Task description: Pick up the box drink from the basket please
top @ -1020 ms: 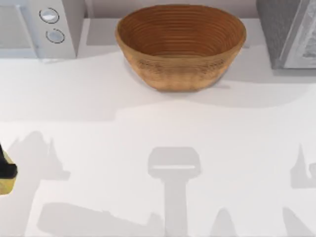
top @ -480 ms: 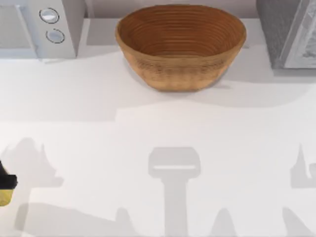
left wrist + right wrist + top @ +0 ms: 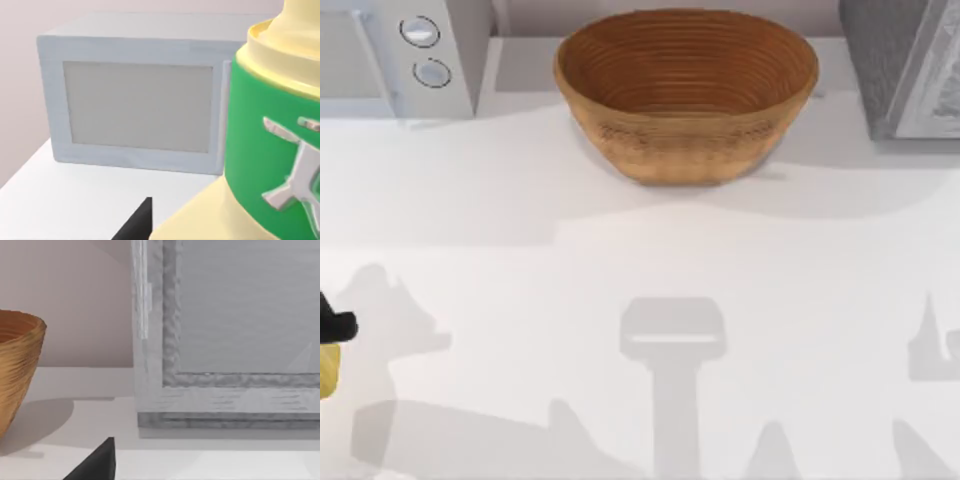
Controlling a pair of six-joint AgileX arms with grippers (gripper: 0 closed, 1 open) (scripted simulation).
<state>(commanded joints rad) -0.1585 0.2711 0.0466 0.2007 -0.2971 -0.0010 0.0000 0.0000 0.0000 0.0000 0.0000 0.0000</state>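
Top view has the left gripper (image 3: 330, 335) way out at the table's left edge, clamped on the box drink (image 3: 326, 372), with the basket (image 3: 686, 95) sitting empty at the back, well apart from it. Biggest risk I'd guess is the carton slipping or twisting out, since the left wrist view shows it tilted in the grip. Right arm looks parked near the grey appliance (image 3: 225, 335); can't tell what its fingers are doing.

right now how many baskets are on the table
1: the woven basket at the table's back middle, between the microwave on the left and a grey appliance on the right.
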